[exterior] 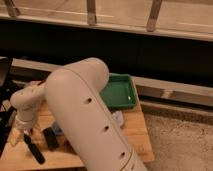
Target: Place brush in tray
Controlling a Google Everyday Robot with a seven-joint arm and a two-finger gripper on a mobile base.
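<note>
My gripper (pixel 22 134) low over table (pixel 136 131), left end; fingers wide, nothing held. Brush (pixel 34 149) flat just beneath, near block (pixel 50 138); tray (pixel 120 95) well apart. Risk: closing off-centre, slim handle rolls away, or finger snags block.

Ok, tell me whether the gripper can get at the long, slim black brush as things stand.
Probably yes. The gripper hangs open over the upper end of the brush, which lies bare on the wooden table with nothing between them. The short dark rectangular block beside it lies apart.
</note>
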